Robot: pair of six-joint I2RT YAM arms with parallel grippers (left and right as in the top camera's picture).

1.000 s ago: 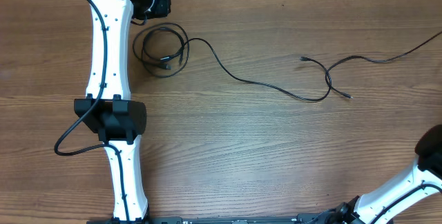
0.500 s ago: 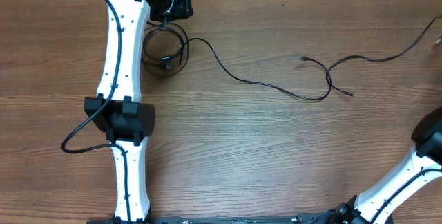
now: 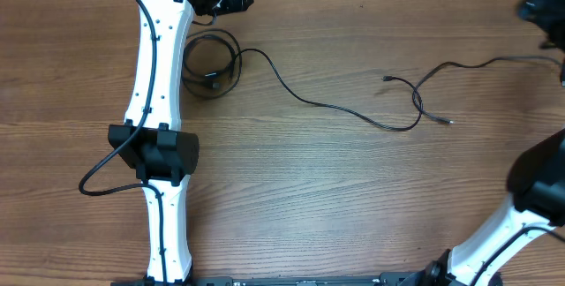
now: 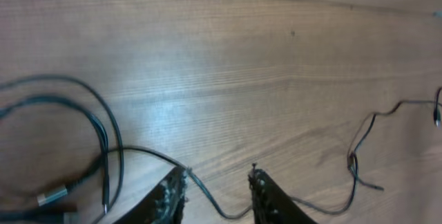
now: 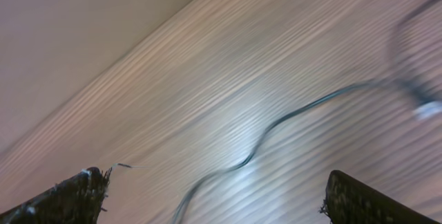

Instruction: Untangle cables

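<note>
Your left gripper (image 4: 217, 177) stands slightly parted over a black cable (image 3: 307, 102) beside its coil (image 3: 210, 80); your right gripper (image 5: 214, 182) gapes wide above another strand (image 5: 276, 124).

Left arm (image 3: 159, 65): white shells, black elbow joint (image 3: 154, 152), black wire (image 3: 81, 184) looping toward nine o'clock. Right arm (image 3: 503, 233) alike. Left gripper (image 4: 217, 173) dark, ridged.

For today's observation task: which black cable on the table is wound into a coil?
The left cable, beside the left arm: its end is coiled. The right cable only snakes in from the right edge.
</note>
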